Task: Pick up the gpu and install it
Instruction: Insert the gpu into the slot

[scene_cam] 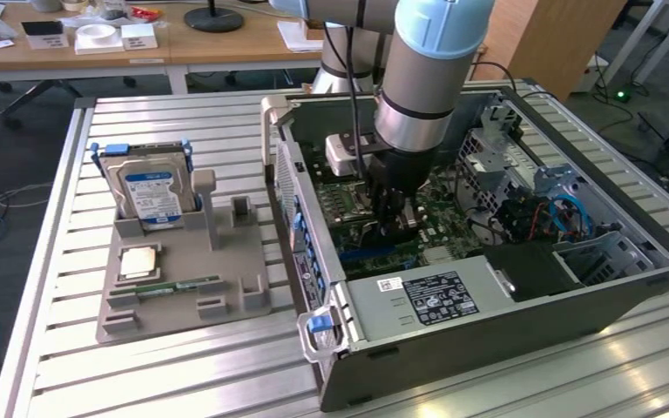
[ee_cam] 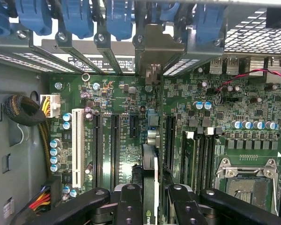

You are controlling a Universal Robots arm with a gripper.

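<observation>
The claw (scene_cam: 390,228) hung inside the open computer case (scene_cam: 613,287), gripping the gpu (ee_cam: 150,173) edge-on above the motherboard (ee_cam: 112,93) slots. The card's lower edge was hidden, so it perhaps had not seated. From outside the arm covered most of it. The case sat on a slatted metal bench (scene_cam: 172,366) beside a grey holder (scene_cam: 184,296) carrying a hard drive (scene_cam: 149,193).
</observation>
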